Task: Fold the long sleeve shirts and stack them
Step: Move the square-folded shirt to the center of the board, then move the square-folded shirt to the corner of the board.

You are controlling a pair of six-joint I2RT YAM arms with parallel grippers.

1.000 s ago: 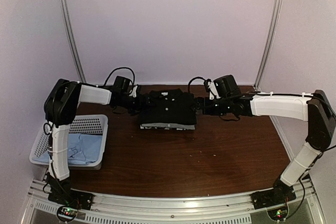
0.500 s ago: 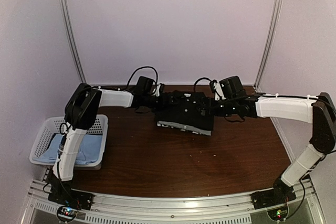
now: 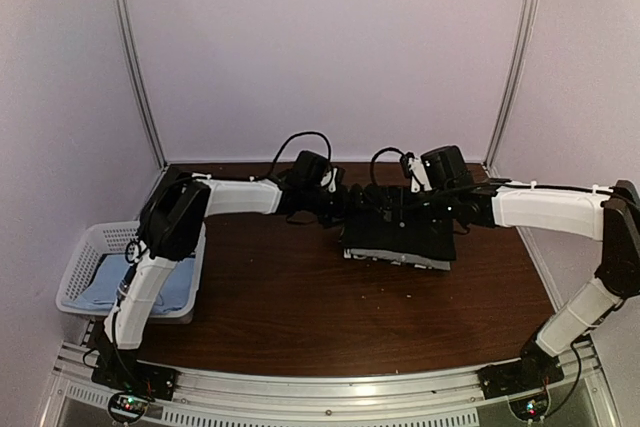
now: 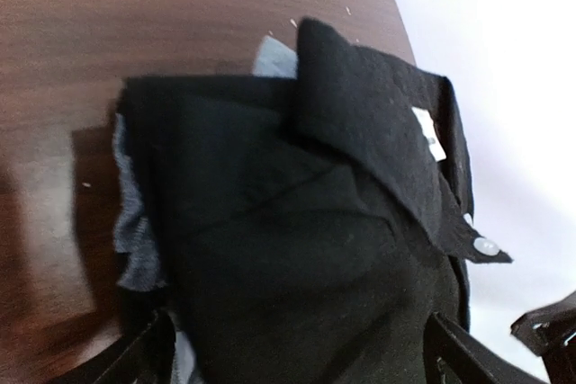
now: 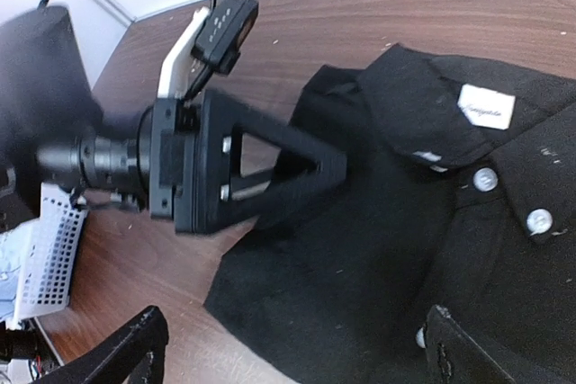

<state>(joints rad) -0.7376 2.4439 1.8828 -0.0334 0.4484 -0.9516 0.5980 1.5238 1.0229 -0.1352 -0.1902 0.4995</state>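
Observation:
A folded black shirt [image 3: 400,232] lies on top of a folded greyish shirt [image 3: 392,258], right of the table's centre. The left wrist view shows the black shirt [image 4: 297,222], its white label [image 4: 427,132] and the grey edge [image 4: 135,222]. My left gripper [image 3: 350,205] is at the stack's left side, jaws wide apart with the cloth between the fingers [image 4: 297,357]. My right gripper [image 3: 402,209] is over the stack's back part, jaws wide open [image 5: 288,348], one finger over the black shirt [image 5: 405,222], one over the bare wood. A light blue shirt [image 3: 150,282] lies in the basket.
A white lattice basket [image 3: 85,265] stands at the table's front left and shows in the right wrist view [image 5: 45,258]. The brown wooden table [image 3: 300,307] has metal frame posts at its back corners. The left gripper's body [image 5: 180,159] lies close before the right wrist camera.
The stack of black and grey shirts has slid from the back centre to the right and slightly nearer. Both grippers moved right with it, and the left arm has stretched out.

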